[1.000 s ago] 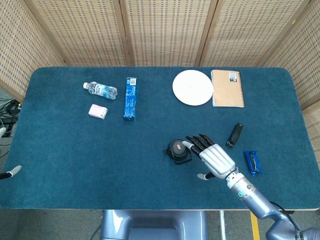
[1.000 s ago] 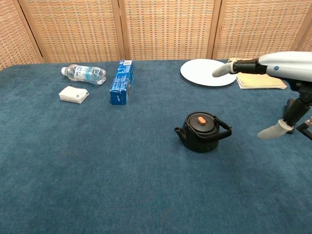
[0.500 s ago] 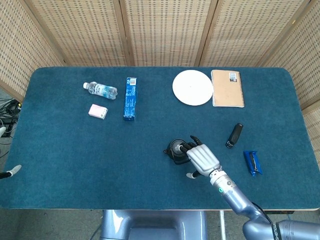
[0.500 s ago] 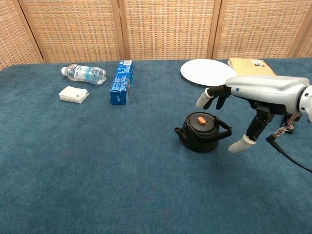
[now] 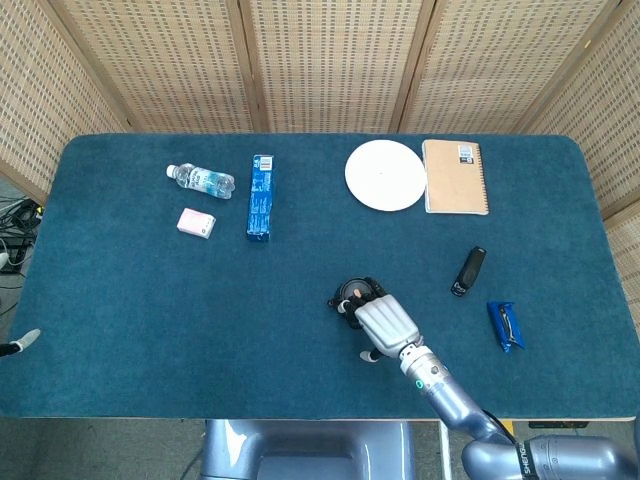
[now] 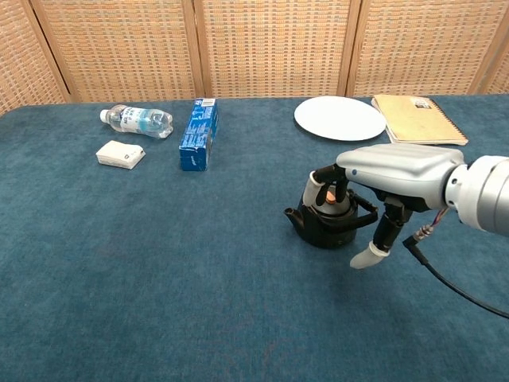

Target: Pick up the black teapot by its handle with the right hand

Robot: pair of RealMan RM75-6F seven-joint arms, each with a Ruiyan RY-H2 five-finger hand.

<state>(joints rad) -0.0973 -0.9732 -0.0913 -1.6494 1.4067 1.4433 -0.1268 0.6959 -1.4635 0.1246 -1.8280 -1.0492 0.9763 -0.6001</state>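
Right hand (image 6: 390, 177) is positioned palm-down over the black teapot (image 6: 328, 219) on the table (image 6: 159, 263), its fingers (image 6: 324, 180) curled above the lid and arched handle but not visibly closed on it, thumb hanging apart, presumably to hook that handle.

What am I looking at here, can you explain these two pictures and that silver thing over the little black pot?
The silver thing is a robot's right hand on a jointed arm. One camera looks down from the robot's head, the other looks forward from its chest. The hand hovers over a black teapot, fingers curling down at its lid and handle; nothing is lifted, and a firm grip isn't clear. On the blue table also lie a water bottle, a blue box, a white plate and a notebook.
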